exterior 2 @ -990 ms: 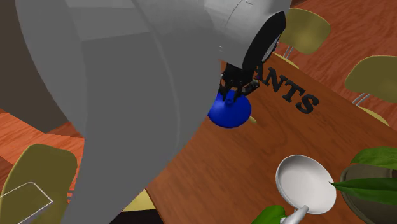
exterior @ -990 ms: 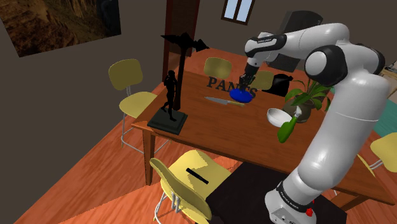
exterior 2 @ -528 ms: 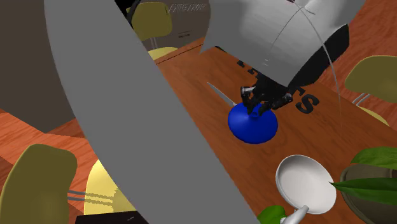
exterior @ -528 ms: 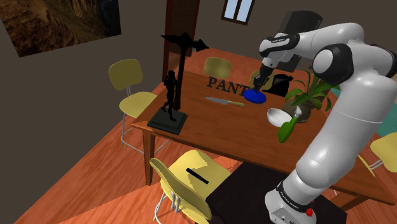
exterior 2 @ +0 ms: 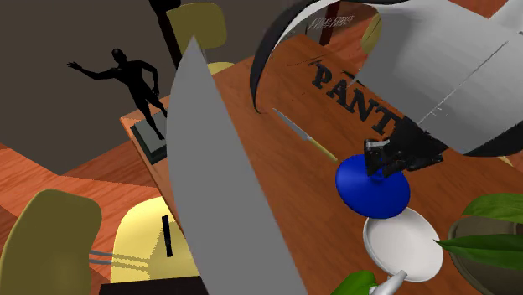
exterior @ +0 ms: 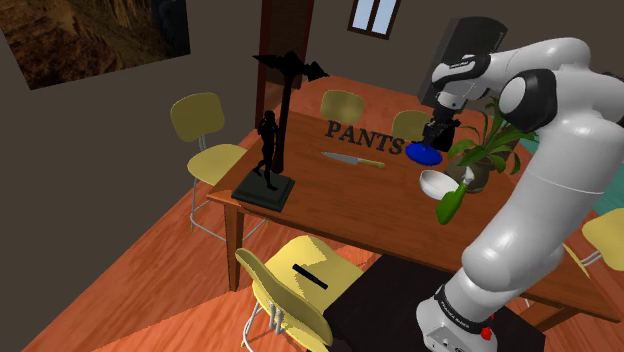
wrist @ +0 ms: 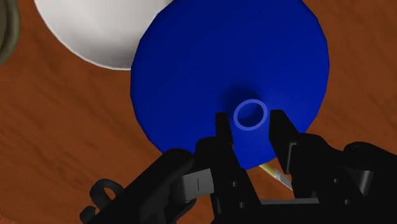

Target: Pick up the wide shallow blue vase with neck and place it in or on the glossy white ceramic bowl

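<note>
I'm clamping my black claw [wrist: 251, 121] on the neck of the wide shallow blue vase [wrist: 242, 57], glossy white bowl [exterior 2: 406, 247] sitting at its 5 o'clock in the second exterior view.

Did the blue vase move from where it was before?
Yes. In the shoulder view the blue vase has gone right, away from the PANTS letters, toward the white bowl, clasped by the fingers.

The arm [exterior: 545, 200] reaches forward, hand [wrist: 249, 116] pointing down, fingers [wrist: 222, 130] clasping the vase [wrist: 210, 57].
</note>
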Controlling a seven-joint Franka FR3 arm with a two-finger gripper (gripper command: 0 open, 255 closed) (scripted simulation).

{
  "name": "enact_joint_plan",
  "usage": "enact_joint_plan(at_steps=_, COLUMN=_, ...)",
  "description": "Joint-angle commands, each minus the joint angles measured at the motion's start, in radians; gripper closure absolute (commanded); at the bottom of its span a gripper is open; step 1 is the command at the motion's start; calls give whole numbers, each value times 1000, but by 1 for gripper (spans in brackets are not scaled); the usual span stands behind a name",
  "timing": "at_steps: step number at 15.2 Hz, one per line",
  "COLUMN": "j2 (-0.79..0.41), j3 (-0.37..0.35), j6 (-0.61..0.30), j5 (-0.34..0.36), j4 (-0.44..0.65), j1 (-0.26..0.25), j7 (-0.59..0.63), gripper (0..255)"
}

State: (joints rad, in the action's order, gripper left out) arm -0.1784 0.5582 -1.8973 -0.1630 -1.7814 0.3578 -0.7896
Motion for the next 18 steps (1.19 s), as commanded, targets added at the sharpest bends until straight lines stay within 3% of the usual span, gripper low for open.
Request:
enact_joint_plan(at_steps=1, j2=-4, j3=20, j6=22, j5=-2, j4=21, j1=32, j7=-51, gripper=255)
enact_joint_plan(at_steps=10, j2=-98, j3=87, j6=105, j5=-57, j4=160, j1=188, j7=-267, gripper=255)
enact_joint_plan(at_steps=18, j2=-118, j3=80, j6=6, j5=-74, j4=75, j1=187, j7=-283, gripper=255)
